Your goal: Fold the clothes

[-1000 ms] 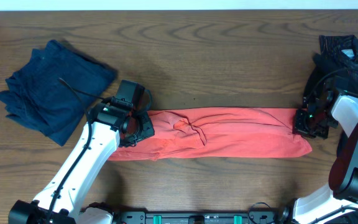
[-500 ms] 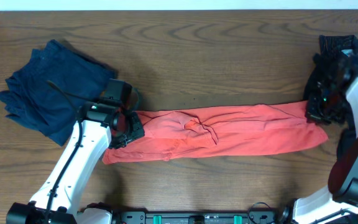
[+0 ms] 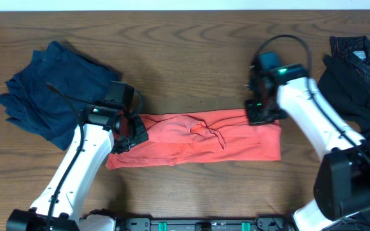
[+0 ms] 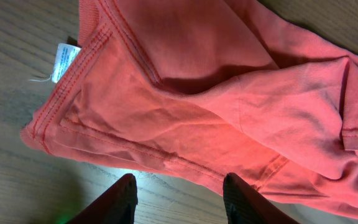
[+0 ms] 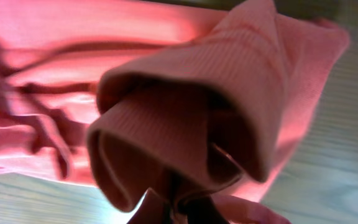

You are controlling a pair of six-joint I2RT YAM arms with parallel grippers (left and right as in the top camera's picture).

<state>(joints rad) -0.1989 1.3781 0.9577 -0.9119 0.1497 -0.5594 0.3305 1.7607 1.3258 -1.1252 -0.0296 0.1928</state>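
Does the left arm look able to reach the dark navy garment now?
Probably yes. The left gripper is open at the left end of the coral T-shirt, and the navy garment lies close beside it, with nothing between them.

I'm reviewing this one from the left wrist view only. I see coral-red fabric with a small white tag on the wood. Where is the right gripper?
Observer: The right gripper is at the far edge of the coral-red T-shirt, near its right end.
Operator: Is it holding anything?
Observer: Yes. The right wrist view shows it shut on a bunched fold of that shirt.
Operator: Are there other clothes around?
Observer: A dark navy garment lies left of the shirt, and a black garment lies to the right.
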